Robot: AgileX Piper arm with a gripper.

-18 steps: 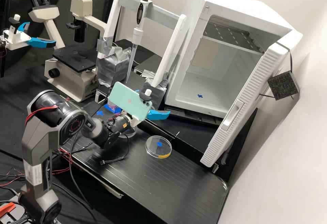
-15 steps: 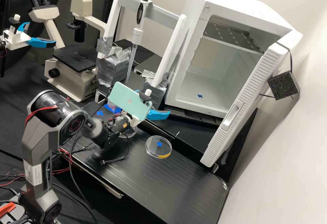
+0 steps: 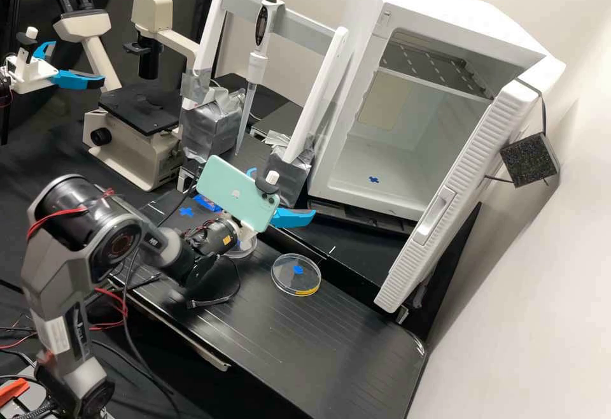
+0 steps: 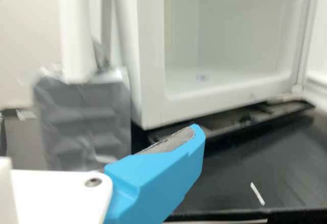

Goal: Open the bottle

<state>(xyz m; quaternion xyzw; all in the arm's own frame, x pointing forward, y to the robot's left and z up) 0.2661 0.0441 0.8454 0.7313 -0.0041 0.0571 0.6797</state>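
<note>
Dish (image 3: 289,277), clear and round, lies flat on the black bench (image 3: 280,336) and is perhaps what the task calls a bottle; a second clear vessel (image 3: 243,251) sits near it, partly behind the wrist, and I cannot tell which is meant. The gripper (image 3: 284,193) hangs beyond the dish, toward the open white cabinet (image 3: 351,151); its fingers are spread wide, with nothing seen between them.

If the dish is the target, the step is to bring the gripper over it; best to come down level, straddle the upper rim, close lightly on the lid alone, and raise it straight; a low grip would likely lift the base too, and a tilted one might skid the dish.

The high view gives the dish, its yellow label (image 3: 307,291) and the spread of the fingers; the wrist view gives a close look at one finger's rough grey pad (image 4: 172,142) and the cabinet's sill (image 4: 225,98).
</note>
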